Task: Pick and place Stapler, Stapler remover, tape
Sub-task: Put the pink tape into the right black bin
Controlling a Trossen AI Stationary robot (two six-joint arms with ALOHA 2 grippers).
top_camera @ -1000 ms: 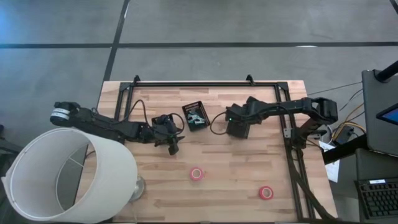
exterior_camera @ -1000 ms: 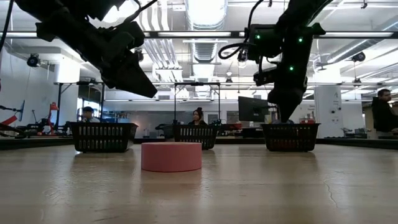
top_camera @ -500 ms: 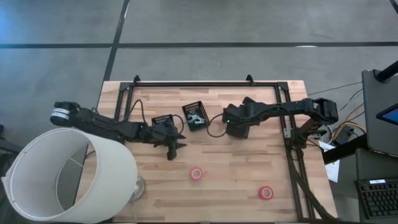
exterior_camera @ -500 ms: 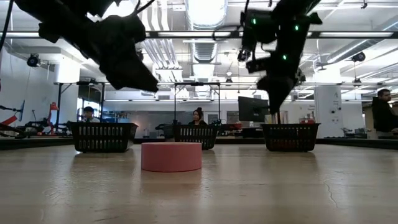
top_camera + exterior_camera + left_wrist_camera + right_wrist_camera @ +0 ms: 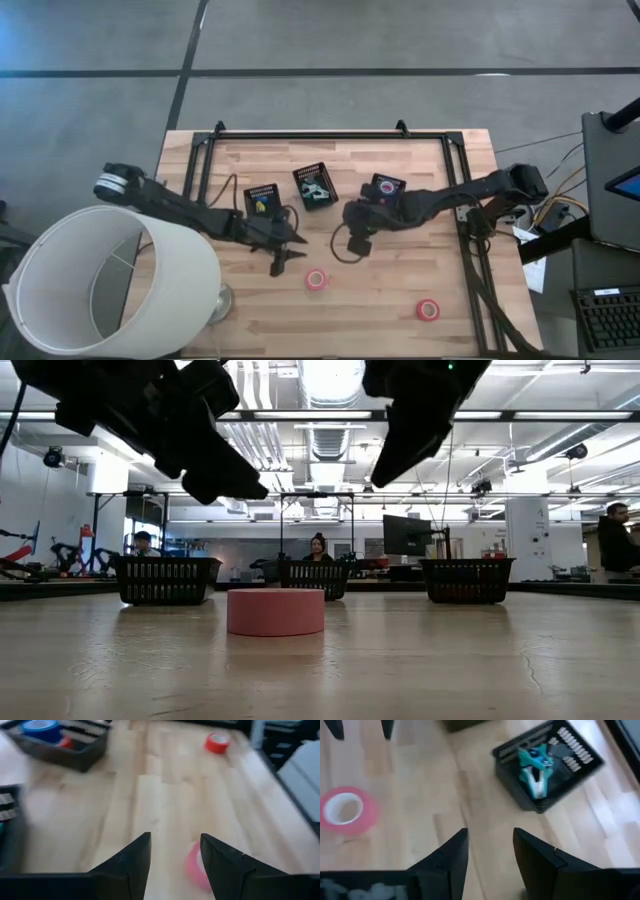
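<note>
Both tools hang open and empty near the pink tape roll (image 5: 316, 279) lying flat mid-table. The left tool (image 5: 284, 255) is nearest — it should come straight down with one finger into the open centre. The right tool (image 5: 355, 235) should stay aside. Another roll (image 5: 428, 309) lies near the table's front edge (image 5: 380, 352); the bins (image 5: 316, 187) are well apart behind.

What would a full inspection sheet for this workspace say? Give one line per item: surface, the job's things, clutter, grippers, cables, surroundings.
Surface: wooden table, black frame.
Job's things: two pink tape rolls loose on the table; three black mesh bins, one holding blue and red rolls, one a teal tool.
Clutter: white lamp shade.
Grippers: left gripper open, empty; right gripper open, empty.
Cables: black loops along both arms.
Surroundings: seated people beyond the table.
</note>
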